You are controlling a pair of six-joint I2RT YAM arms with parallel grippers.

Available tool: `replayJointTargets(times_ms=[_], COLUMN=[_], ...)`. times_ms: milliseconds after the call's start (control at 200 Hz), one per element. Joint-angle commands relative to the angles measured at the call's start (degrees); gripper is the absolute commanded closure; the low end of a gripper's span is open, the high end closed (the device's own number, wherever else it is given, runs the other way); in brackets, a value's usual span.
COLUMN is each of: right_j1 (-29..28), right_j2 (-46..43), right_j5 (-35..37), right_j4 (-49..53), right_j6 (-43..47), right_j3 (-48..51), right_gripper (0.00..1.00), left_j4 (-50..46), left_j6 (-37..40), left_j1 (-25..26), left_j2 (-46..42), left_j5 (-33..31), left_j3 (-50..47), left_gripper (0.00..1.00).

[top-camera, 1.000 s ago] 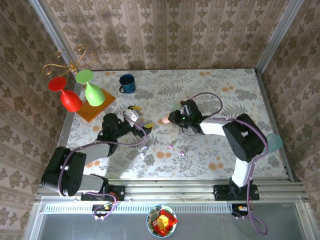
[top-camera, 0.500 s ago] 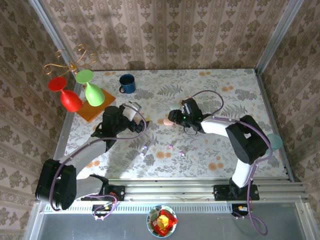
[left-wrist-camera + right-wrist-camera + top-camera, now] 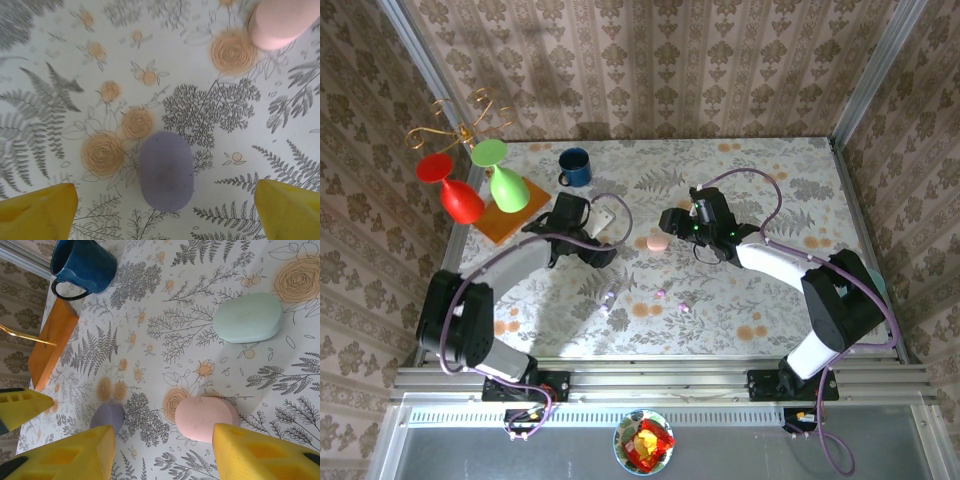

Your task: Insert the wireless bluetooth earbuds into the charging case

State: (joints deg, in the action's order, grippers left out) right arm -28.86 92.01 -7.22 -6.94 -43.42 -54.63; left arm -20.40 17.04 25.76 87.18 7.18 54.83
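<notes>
In the top view, the left gripper is left of the centre of the table, and the right gripper is just right of the centre. A pink case lies between them, just beside the right one. The earbuds are tiny specks lower on the cloth, near the middle and well apart from both grippers. A blue mug stands in the upper left, and an orange board is below it.

In the left wrist view, the left gripper has its yellow fingertips spread wide in the two bottom corners. A purple case lies flat between them, touching neither. The pink case is in the upper right corner.

In the right wrist view, the right gripper is also spread, with nothing pinched. The pink case lies just beside its right fingertip. The purple case is lower left, a mint case is upper right, and the blue mug is upper left.
</notes>
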Motion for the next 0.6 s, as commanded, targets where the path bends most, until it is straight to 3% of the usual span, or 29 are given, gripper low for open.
replayJointTargets(times_ms=[0, 410, 595], right_j1=[-0.1, 0.0, 0.1], right_j2=[-0.7, -0.3, -0.2], right_j5=[1.3, 1.2, 0.7], right_j4=[1.4, 1.4, 0.8], right_j6=[0.9, 1.0, 0.8], right_j3=[0.6, 1.0, 1.1], right_gripper=[0.45, 0.45, 0.45], left_j4=[-10.7, -14.3, -13.1], left_j6=[2.1, 2.5, 2.5], left_j1=[0.0, 0.0, 0.0], left_j2=[4.5, 13.8, 15.1], left_j5=[0.1, -1.9, -1.6], left_j3=[5.1, 9.9, 9.4], left_gripper=[0.09, 0.15, 0.29])
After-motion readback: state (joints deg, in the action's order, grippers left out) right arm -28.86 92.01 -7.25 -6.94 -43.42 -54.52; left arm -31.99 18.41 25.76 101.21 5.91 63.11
